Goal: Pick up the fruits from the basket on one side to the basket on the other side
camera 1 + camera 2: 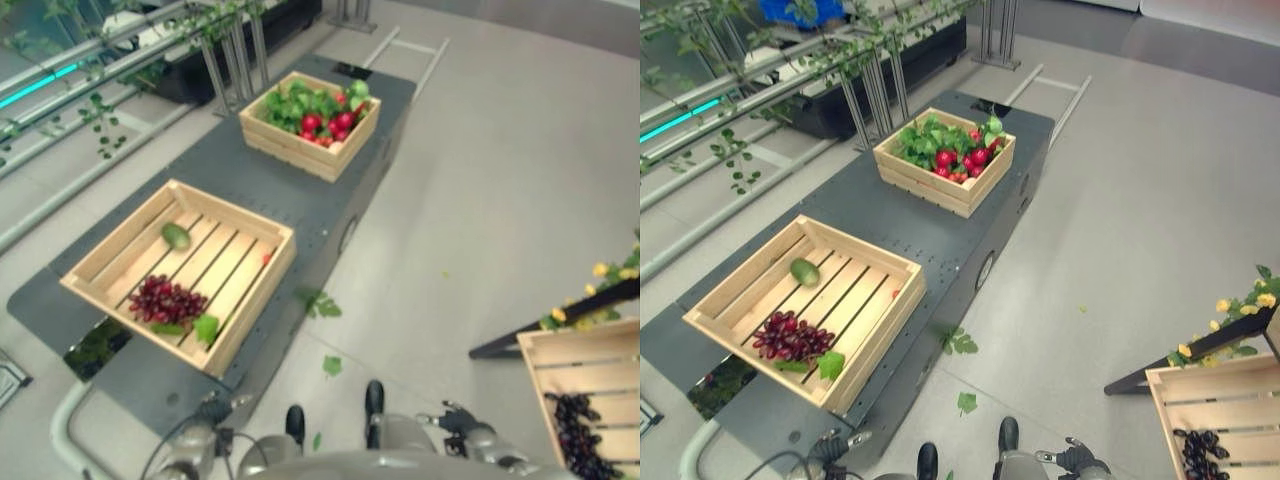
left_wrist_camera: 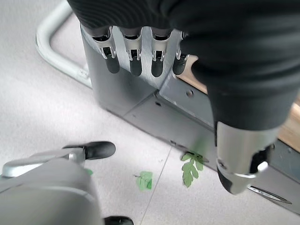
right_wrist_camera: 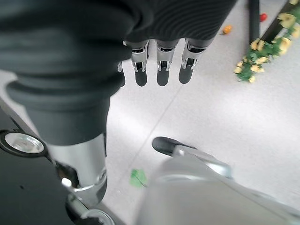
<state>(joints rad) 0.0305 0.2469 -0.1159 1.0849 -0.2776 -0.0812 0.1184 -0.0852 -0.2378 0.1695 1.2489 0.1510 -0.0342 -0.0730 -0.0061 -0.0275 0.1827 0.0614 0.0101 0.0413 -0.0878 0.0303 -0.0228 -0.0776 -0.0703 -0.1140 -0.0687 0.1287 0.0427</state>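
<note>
Both hands empty, fingers straight — left hand (image 2: 140, 51) and right hand (image 3: 159, 61) hang low. Grapes (image 1: 165, 300) and avocado (image 1: 176, 236) sit in the near crate (image 1: 110, 255). Grapes likely soft, loose — you'd scoop from under or take the stem; avocado firm, smooth.

near crate (image 1: 262, 285) on platform (image 1: 330, 215), far crate (image 1: 290, 150) behind, grapes (image 1: 165, 300) inside near crate

Even, bright daylight is cast over the grey floor (image 1: 1120, 180). Soft shadows are thrown beneath the dark platform (image 1: 940, 230). Mild blur is seen beside the platform's near end.
</note>
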